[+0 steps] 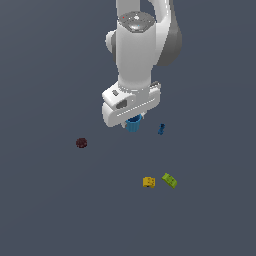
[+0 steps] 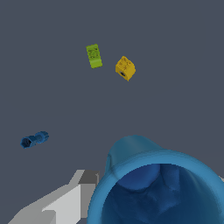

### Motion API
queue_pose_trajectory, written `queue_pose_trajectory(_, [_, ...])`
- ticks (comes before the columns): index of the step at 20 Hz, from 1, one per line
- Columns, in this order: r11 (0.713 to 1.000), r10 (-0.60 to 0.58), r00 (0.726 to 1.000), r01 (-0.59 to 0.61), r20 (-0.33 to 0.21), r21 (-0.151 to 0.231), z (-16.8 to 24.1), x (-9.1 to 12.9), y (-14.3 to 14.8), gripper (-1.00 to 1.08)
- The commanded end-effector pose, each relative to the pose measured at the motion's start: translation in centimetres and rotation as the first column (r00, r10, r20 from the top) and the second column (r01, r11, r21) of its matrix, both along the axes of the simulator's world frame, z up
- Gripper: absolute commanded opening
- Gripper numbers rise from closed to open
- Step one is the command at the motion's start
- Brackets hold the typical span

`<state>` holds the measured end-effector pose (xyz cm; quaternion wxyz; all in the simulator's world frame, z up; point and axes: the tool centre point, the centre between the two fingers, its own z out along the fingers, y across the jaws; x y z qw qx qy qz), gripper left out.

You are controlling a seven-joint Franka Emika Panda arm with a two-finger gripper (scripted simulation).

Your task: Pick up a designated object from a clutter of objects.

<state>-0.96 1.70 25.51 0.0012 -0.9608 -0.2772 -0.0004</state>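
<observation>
The designated object, a bright blue cup (image 1: pixel 133 124) with a hollow top, sits between the fingers of my gripper (image 1: pixel 133 121), just under the white hand. In the wrist view the cup (image 2: pixel 148 175) fills the near part of the picture, its open mouth facing the camera. One grey finger (image 2: pixel 85 192) presses against its side; the other is almost wholly hidden behind the cup. The rest of the clutter lies apart on the floor: a slim dark blue piece (image 1: pixel 161 129) (image 2: pixel 34 139), a yellow block (image 1: pixel 149 182) (image 2: pixel 125 68), a lime green block (image 1: pixel 169 180) (image 2: pixel 94 56) and a dark red knobbly ball (image 1: pixel 81 143).
The floor (image 1: pixel 50 210) is a plain dark grey surface with no edges in sight. The slim dark blue piece is the nearest item to the gripper, on the exterior view's right. The arm's white body (image 1: pixel 137 55) rises above the hand.
</observation>
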Motion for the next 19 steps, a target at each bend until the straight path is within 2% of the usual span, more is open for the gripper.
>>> queue_pose_trajectory(1, [1.0,0.001,1.0,-0.001,0.0,0.001,2.4,-0.4,-1.5,-1.0])
queue_pose_trajectory(10, [1.0,0.0,1.0,0.0,0.0,0.0,8.7,-1.0,-5.6,-1.0])
queue_pose_trajectory(19, [1.0,0.0,1.0,0.0,0.0,-0.002,10.7,-1.1,-7.0,-1.0])
